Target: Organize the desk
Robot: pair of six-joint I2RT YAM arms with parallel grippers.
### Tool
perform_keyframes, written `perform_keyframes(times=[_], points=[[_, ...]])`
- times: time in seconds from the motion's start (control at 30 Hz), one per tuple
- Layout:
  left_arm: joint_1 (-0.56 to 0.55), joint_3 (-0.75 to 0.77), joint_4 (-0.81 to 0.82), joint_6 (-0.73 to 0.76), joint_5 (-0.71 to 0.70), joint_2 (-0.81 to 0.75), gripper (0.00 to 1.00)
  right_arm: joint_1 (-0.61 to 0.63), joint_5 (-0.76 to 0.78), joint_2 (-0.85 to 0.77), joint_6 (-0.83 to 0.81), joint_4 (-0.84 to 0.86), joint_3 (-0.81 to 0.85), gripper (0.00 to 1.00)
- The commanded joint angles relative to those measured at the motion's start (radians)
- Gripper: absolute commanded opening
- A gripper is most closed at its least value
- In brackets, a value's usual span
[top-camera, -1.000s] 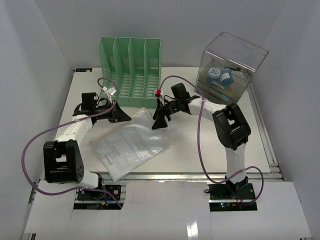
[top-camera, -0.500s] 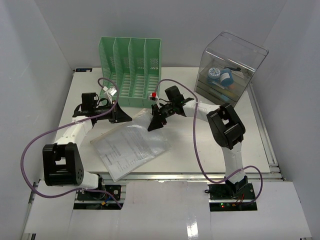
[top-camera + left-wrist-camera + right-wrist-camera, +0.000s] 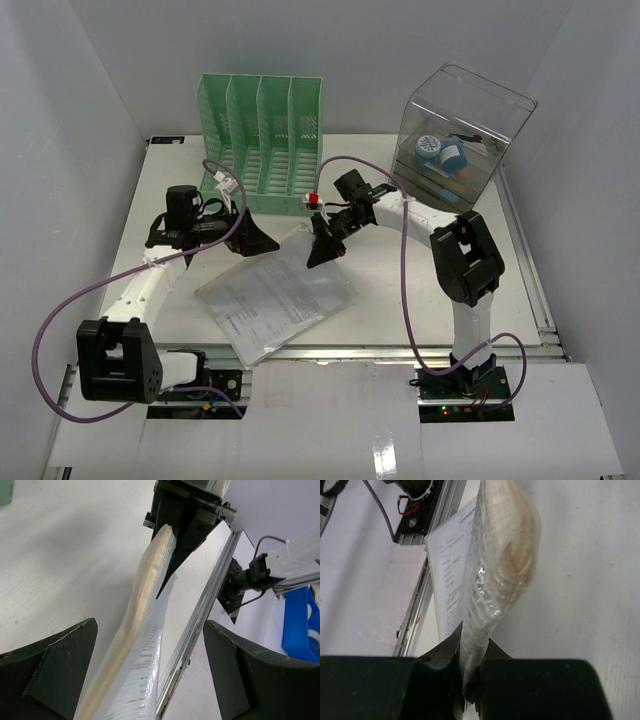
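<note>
A clear plastic sleeve of printed papers [image 3: 278, 295] is held up over the white desk [image 3: 400, 290] by its far corner. My right gripper [image 3: 322, 250] is shut on that corner. In the right wrist view the jaws [image 3: 472, 680] pinch the sleeve's edge and the bulging sleeve [image 3: 500, 565] runs away from them. My left gripper [image 3: 255, 240] stands open beside the sleeve's far left edge. In the left wrist view the sleeve [image 3: 145, 630] passes between its wide-apart fingers [image 3: 50, 680] without touching them, and the right gripper [image 3: 185, 525] grips its far end.
A green file organizer [image 3: 262, 145] with several slots stands at the back of the desk. A clear plastic box [image 3: 455, 135] holding small blue items sits at the back right. A silver rail [image 3: 380, 348] edges the desk's near side.
My left gripper has opened and let go of the sleeve. My right gripper has shut on the sleeve's far corner. The sleeve has shifted a little to the right.
</note>
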Motion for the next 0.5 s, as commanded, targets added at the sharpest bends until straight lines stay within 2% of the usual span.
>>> perform_keyframes(times=[0.0, 0.1, 0.27, 0.37, 0.47], points=[[-0.094, 0.053, -0.042, 0.173, 0.012, -0.040, 0.98, -0.011, 0.063, -0.131, -0.342, -0.358, 0.096, 0.08], [-0.158, 0.085, -0.109, 0.273, -0.009, -0.020, 0.98, -0.011, 0.108, -0.176, -0.448, -0.482, 0.128, 0.08], [-0.252, 0.129, -0.161, 0.367, 0.018, 0.005, 0.97, -0.008, 0.199, -0.211, -0.530, -0.610, 0.217, 0.08], [-0.290, 0.187, -0.224, 0.402, -0.009, 0.040, 0.89, -0.001, 0.247, -0.219, -0.563, -0.668, 0.258, 0.08], [-0.336, 0.245, -0.296, 0.429, -0.054, 0.094, 0.74, 0.012, 0.291, -0.229, -0.566, -0.697, 0.290, 0.08]])
